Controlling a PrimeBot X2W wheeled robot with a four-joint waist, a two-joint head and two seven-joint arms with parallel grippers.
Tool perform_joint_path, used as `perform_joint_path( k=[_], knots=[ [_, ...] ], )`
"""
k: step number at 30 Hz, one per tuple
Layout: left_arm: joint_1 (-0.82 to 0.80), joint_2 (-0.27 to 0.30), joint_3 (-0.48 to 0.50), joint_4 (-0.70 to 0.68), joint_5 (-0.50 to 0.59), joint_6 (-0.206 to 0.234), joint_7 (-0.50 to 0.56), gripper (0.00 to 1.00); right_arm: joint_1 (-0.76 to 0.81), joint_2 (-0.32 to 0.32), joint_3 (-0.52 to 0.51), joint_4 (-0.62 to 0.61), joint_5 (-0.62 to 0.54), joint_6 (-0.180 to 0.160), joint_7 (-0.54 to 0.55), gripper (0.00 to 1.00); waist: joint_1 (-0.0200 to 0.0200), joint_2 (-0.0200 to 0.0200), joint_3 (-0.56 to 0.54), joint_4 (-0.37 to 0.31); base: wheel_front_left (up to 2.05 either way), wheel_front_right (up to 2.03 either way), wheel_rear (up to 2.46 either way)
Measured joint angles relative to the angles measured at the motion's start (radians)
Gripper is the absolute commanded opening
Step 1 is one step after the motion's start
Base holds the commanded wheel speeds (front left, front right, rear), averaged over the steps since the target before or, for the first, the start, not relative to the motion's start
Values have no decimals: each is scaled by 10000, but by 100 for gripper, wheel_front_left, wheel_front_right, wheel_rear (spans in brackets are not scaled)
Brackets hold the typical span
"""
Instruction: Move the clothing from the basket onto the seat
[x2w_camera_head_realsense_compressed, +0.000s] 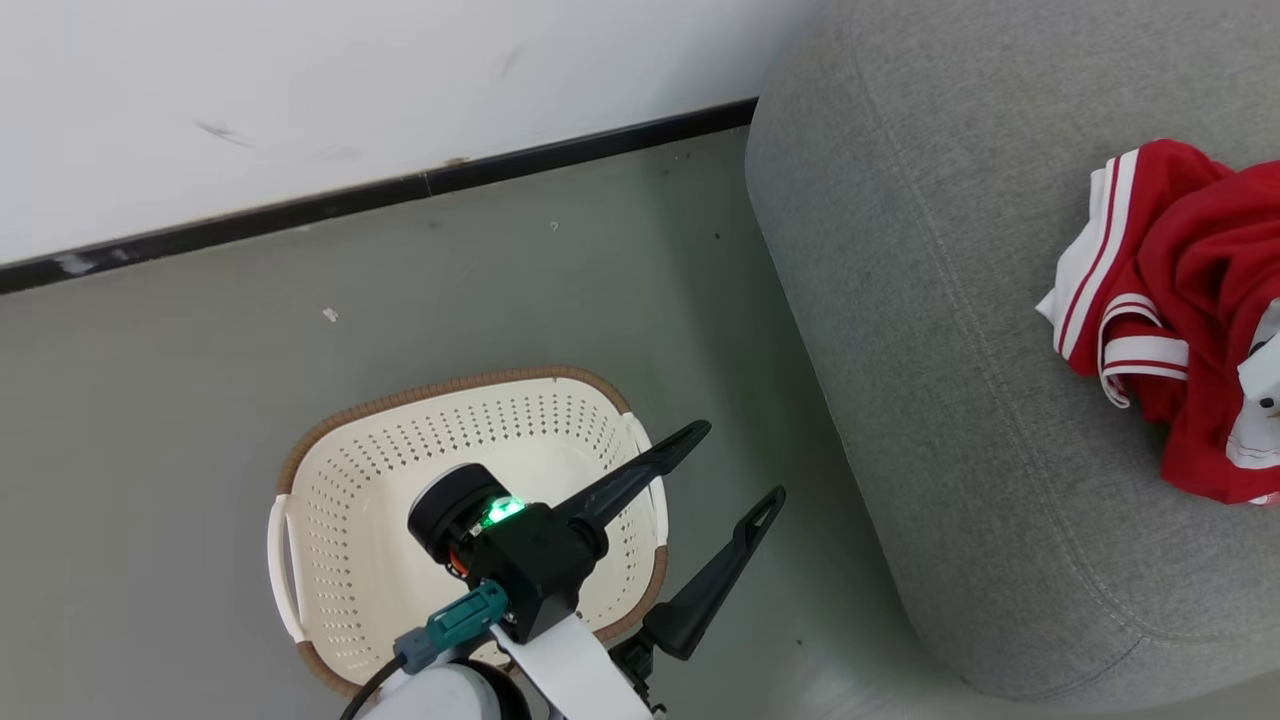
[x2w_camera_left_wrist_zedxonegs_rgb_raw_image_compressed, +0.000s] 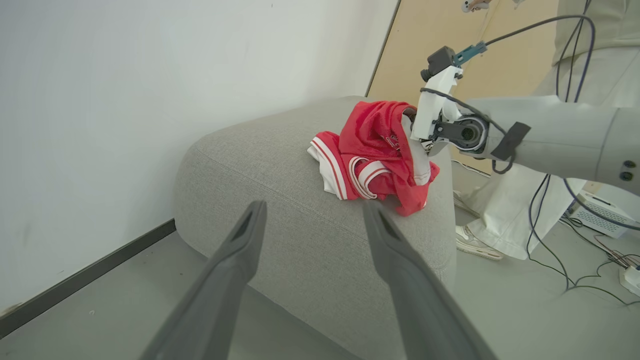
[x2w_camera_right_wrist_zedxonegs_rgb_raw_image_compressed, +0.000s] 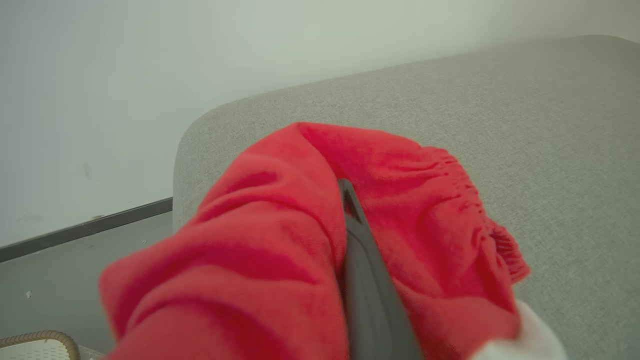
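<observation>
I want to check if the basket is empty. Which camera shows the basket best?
The head view: it looks down into the basket, showing its holey walls, rim and handles, though the left pincer hides part of its bottom. The right wrist view catches a sliver of its brown rim. The left wrist view faces the seat.

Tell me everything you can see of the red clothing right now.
The clothing is a crumpled heap of soft red fabric with white stripes and trim, one edge gathered like elastic. It lies bunched on top of the grey seat. The right claw is shut on a fold, holding that part up above the heap, with red cloth draped down both its sides.
</observation>
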Motion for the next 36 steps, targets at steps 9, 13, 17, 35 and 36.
perform_joint_path(
  k=[9,13,17,35,36],
  knots=[
    [-441,-75,38,-153,12,-96,0,100,-68,-151,336,-117,50,0,-717,0,0,0,553,59,0,0,0],
    [-479,-63,150,-157,31,-96,-4,100,-248,-180,654,-236,198,0,-800,49,0,0,749,-23,0,0,0],
    [-635,8,314,-104,102,-107,-92,100,-238,-86,976,-382,391,0,-888,100,0,0,849,-229,0,0,0],
    [-632,88,337,359,21,-274,-355,100,1070,-558,989,-1455,1007,4,-1156,100,0,0,514,-979,0,0,0],
    [-632,92,343,374,-19,-276,-378,100,1229,-573,997,-1536,1060,2,-1158,100,0,0,487,-1023,0,0,0]
  ],
)
